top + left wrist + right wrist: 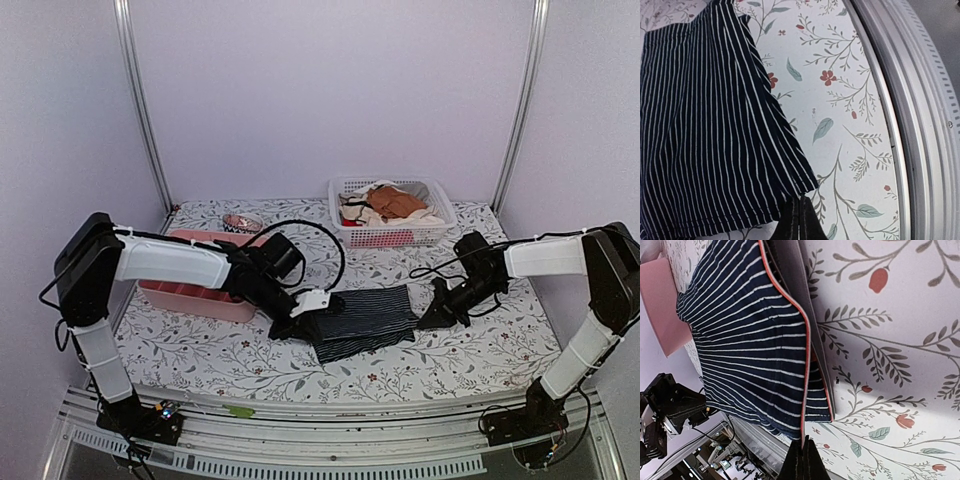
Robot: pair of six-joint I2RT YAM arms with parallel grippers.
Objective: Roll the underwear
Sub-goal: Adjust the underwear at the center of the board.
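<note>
left gripper (pixel 799 210), right gripper (pixel 803 450): clamped tight on underwear (pixel 365 318) edges.

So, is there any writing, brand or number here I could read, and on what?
None can be read.
The striped underwear shows only stripes and a plain grey waistband with red edging.
The small roll behind the pink tray has dark marks, too blurred to read.

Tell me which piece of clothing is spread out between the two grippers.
The navy boxer shorts with thin white stripes. The orange-brown and cream clothes are heaped in the white basket, and the small patterned roll sits at the pink tray.
</note>
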